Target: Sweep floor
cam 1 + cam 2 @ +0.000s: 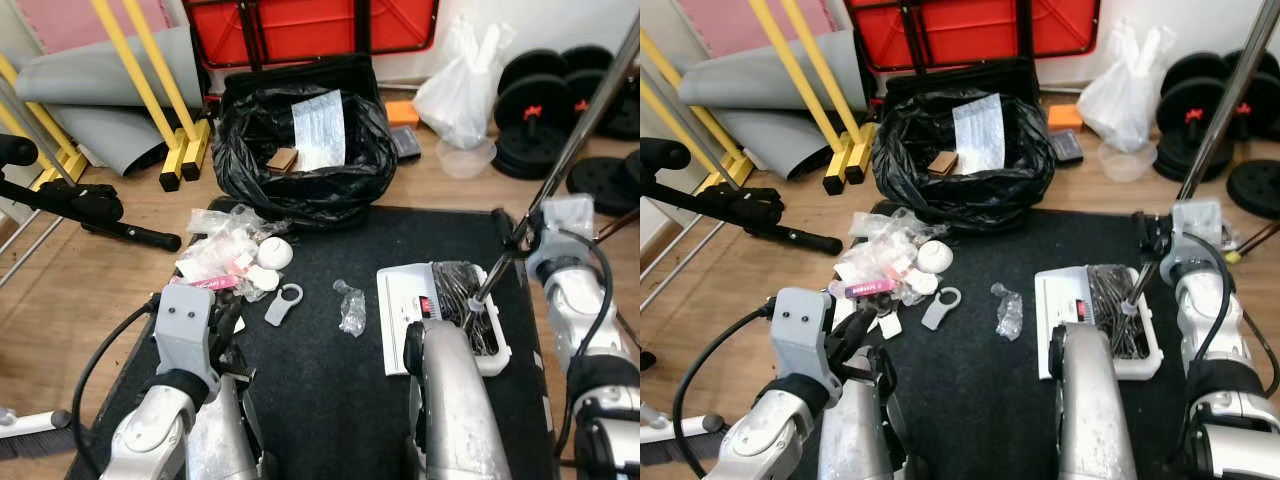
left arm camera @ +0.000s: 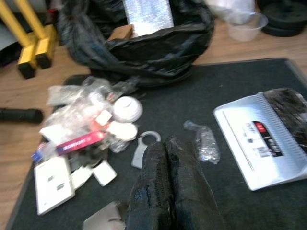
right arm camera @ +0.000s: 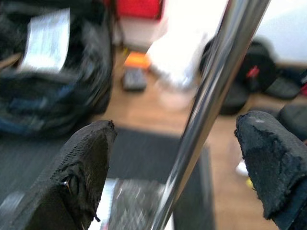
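A litter pile (image 1: 225, 255) of wrappers, cards and a white round lid lies on the black mat (image 1: 330, 400), with a grey loop tag (image 1: 283, 303) and a crumpled clear plastic (image 1: 352, 310) beside it. To the right lies a white dustpan (image 1: 405, 300) with dark, shiny stuff in it. The dustpan's metal pole (image 1: 580, 130) rises up and to the right. My right gripper (image 3: 177, 139) is open, a finger on each side of the pole (image 3: 218, 81). My left gripper (image 2: 166, 143) is shut on nothing, low over the mat near the pile.
A bin lined with a black bag (image 1: 300, 180) stands just beyond the mat. Yellow frame legs (image 1: 175, 140) and a black bar (image 1: 90, 210) are at the left. Black weight plates (image 1: 545, 110), a white plastic bag (image 1: 465, 85) and a clear tub (image 1: 465, 158) are at the back right.
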Robot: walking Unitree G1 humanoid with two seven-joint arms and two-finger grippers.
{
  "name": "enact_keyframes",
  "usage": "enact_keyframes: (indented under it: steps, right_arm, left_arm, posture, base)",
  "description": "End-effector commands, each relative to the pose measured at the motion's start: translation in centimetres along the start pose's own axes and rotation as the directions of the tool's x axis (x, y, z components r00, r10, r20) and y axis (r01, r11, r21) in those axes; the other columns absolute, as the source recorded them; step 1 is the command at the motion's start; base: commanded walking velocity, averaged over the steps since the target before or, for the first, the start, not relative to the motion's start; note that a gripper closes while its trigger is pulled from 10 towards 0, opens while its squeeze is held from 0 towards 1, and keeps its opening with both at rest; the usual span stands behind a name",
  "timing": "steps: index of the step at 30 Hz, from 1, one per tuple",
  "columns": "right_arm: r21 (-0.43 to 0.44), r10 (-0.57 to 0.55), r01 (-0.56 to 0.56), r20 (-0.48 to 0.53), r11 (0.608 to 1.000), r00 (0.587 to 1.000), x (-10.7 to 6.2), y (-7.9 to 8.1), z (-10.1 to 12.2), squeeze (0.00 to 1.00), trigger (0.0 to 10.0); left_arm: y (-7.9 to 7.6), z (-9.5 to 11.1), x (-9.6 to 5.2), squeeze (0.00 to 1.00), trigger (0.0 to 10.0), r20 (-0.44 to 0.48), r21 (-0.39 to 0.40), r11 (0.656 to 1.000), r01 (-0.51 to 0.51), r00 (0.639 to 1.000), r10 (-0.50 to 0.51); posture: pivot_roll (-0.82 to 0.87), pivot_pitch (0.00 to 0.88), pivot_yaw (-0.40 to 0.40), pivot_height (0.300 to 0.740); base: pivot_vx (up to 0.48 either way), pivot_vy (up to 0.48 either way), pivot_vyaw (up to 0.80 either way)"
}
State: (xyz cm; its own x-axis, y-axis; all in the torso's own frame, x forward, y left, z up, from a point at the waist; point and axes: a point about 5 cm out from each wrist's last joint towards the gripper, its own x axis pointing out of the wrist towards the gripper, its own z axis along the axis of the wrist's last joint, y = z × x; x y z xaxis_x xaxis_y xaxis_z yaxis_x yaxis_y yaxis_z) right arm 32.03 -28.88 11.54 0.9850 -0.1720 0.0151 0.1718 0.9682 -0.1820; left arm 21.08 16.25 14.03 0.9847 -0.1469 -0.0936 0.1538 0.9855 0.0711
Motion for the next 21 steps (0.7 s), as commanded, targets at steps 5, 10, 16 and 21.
enact_keyframes:
  steps: [5,10,16,21]
  right_arm:
    - [0.078,0.160,-0.159,-0.008,0.984,0.987,-2.9,3.6,-0.8,0.00,10.0]
    - [0.098,0.208,-0.208,0.010,0.973,0.978,-3.4,4.9,-0.5,0.00,10.0]
    - [0.104,0.447,-0.469,0.182,0.877,0.876,-4.5,10.6,3.5,0.00,10.0]
    - [0.073,0.540,-0.561,0.196,0.825,0.819,-5.6,13.1,3.8,0.00,10.0]
  left_arm:
    - [-0.1,-0.8,0.3,0.00,10.0,-0.015,-0.013,1.000,-0.006,1.000,0.006]
    - [-0.4,-1.1,0.3,0.00,10.0,-0.017,-0.024,1.000,-0.010,1.000,0.010]
    - [-1.3,-2.1,0.0,0.00,10.0,-0.017,-0.068,0.993,-0.097,0.995,0.096]
    - [-1.5,-2.4,0.0,0.00,10.0,-0.015,-0.051,0.989,-0.137,0.991,0.137]
  posture:
    - [-0.01,0.074,0.028,0.375]
    - [-0.02,0.051,0.021,0.380]
    - [-0.03,0.013,-0.012,0.400]
    - [-0.02,0.004,-0.022,0.415]
  base:
    - [0.000,0.000,0.00]
    - [0.000,0.000,0.00]
    - [0.000,0.000,0.00]
    - [0.000,0.000,0.00]
